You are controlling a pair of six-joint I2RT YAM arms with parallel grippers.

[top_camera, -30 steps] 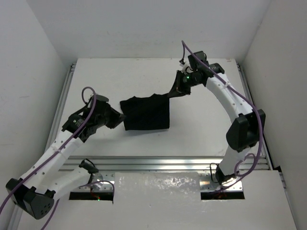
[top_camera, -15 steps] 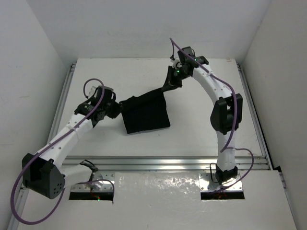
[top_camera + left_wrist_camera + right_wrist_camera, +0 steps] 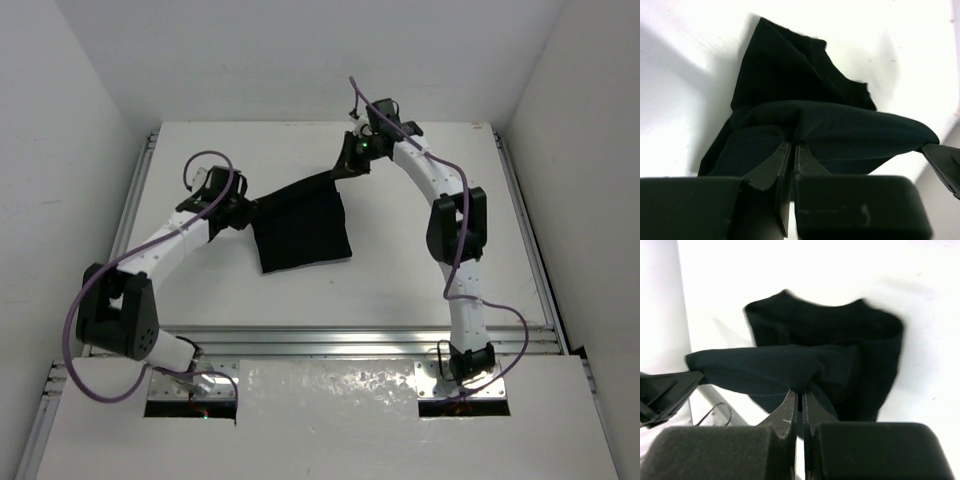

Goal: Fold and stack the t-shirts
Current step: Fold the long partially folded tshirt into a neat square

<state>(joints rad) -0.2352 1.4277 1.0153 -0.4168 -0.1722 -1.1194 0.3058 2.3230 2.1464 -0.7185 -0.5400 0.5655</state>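
The black t-shirt hangs folded over the middle of the white table, its top edge stretched between my two grippers and its lower part resting on the table. My left gripper is shut on the shirt's left corner. My right gripper is shut on the right corner, farther back. In the left wrist view the cloth drapes away from the jaws toward the right gripper's fingers. In the right wrist view the shirt droops to the table.
The white table has metal rails along its left side, right side and front. White walls enclose the back and sides. The right arm's elbow stands right of the shirt.
Both grippers have lowered the shirt's top edge and carried it toward the back of the table. The right gripper moved left and back; the left gripper moved back. The cloth is now stretched taut.
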